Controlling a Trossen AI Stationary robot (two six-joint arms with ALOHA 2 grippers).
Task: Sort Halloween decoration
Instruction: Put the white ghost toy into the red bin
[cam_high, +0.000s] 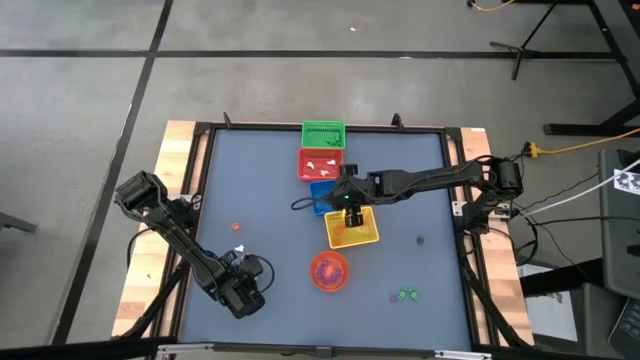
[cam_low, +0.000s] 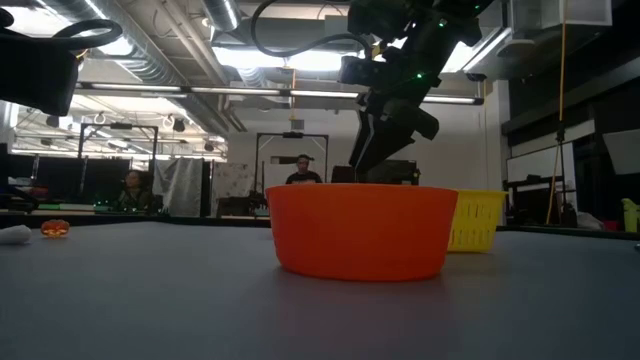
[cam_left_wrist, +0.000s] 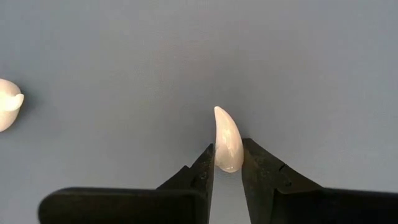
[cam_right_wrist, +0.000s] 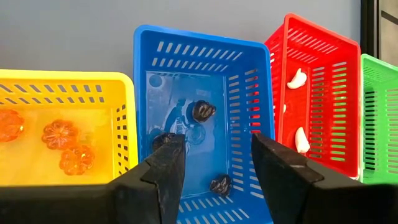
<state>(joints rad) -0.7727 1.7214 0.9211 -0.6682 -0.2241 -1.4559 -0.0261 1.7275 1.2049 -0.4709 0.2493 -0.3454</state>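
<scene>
Two dark fingers of the left gripper (cam_left_wrist: 227, 163) pinch a small white tooth-shaped trinket (cam_left_wrist: 226, 140) right at the grey table (cam_left_wrist: 186, 56), near the table's front left part, and another white trinket (cam_left_wrist: 9, 104) lies near it. The right gripper (cam_right_wrist: 214, 165) hangs partly open and holds nothing, over the blue basket (cam_right_wrist: 242, 93) with dark trinkets (cam_right_wrist: 203, 111) inside. Beside it, the yellow basket (cam_right_wrist: 68, 84) holds orange pumpkins (cam_right_wrist: 60, 134) and the red basket (cam_right_wrist: 323, 56) holds white teeth (cam_right_wrist: 298, 79).

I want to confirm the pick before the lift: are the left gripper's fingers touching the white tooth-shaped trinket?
Touching. In the left wrist view the left gripper has both fingers pressed against the sides of the white tooth-shaped trinket, no gap showing.
</scene>
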